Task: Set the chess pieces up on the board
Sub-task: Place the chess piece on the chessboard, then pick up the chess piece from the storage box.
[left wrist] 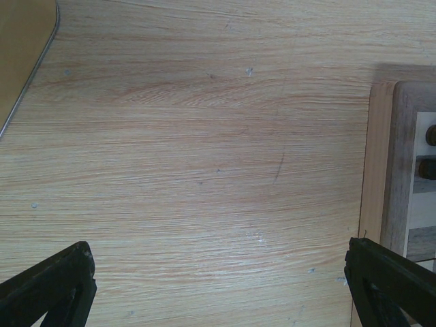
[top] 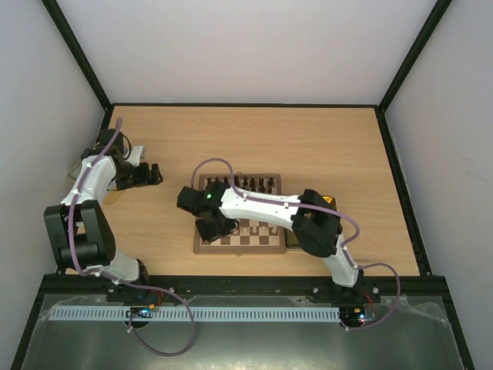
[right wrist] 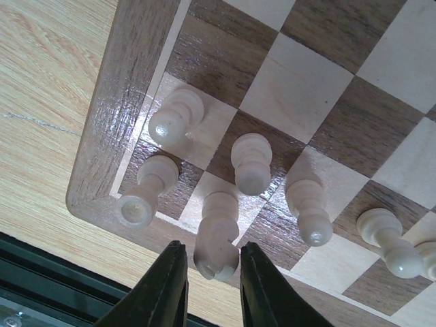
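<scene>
Setting one pale piece [right wrist: 216, 228] on the board [right wrist: 116, 102]

Your left gripper [left wrist: 218, 253] hangs over the table [left wrist: 204, 136]. Its fingers are wide apart with nothing between them, and the board's edge shows just above its right finger. Your right gripper [right wrist: 213, 251] is low over the board. The pale piece stands between its fingers, which sit close on each side. You cannot tell if they squeeze it or only stand beside it. More pale pieces [right wrist: 251, 162] stand just past the fingertips and off to the right. This looks like the putting-down step. Next you need to spread the fingers a little and lift straight up, so you do not bump the neighbours.
</scene>
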Controlling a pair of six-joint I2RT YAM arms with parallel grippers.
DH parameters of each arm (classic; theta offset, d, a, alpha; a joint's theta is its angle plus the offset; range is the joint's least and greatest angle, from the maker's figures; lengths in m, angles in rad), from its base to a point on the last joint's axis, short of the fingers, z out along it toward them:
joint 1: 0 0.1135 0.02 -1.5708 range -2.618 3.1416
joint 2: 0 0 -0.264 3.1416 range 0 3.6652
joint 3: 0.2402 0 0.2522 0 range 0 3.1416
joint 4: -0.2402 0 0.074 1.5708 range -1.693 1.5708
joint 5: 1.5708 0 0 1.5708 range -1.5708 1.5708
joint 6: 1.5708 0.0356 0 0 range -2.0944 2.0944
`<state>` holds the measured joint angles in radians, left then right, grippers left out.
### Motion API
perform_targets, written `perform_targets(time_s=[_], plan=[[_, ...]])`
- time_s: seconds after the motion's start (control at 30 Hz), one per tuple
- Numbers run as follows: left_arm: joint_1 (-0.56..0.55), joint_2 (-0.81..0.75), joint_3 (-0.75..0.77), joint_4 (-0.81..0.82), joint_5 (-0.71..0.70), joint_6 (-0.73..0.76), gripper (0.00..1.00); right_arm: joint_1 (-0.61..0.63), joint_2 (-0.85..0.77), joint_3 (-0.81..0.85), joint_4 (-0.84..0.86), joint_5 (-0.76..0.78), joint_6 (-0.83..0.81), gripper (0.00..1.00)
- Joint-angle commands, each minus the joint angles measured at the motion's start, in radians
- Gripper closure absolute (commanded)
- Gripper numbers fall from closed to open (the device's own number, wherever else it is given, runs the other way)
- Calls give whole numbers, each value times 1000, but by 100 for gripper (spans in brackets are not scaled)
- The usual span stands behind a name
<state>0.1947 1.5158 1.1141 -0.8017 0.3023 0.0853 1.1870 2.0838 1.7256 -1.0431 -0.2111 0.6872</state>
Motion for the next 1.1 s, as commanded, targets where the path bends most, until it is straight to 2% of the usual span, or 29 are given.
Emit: perform_targets(time_s=[0.0, 0.23, 0.37, 0.53, 0.7, 0.87, 1.07], plan=[[0, -29, -9, -5, 1, -4, 0, 3, -3, 40, -44, 24, -8, 78], [1, -22, -9, -4, 0, -2, 1, -4, -56, 118, -138, 67, -2, 75], [1, -26, -11, -4, -2, -2, 0, -62, -141, 107, -167, 77, 26, 75], [0, -25, -15, -3, 1, -1, 0, -237, -329, -126, -127, 120, 34, 75], [-5, -12, -13, -4, 6, 1, 1, -492, -488, -412, -44, 137, 9, 75], [-9, -8, -12, -4, 3, 2, 1, -679, -542, -522, 11, 150, -39, 74], [-13, -7, -15, -4, 0, -1, 0, -793, -550, -606, 77, 143, -71, 74]])
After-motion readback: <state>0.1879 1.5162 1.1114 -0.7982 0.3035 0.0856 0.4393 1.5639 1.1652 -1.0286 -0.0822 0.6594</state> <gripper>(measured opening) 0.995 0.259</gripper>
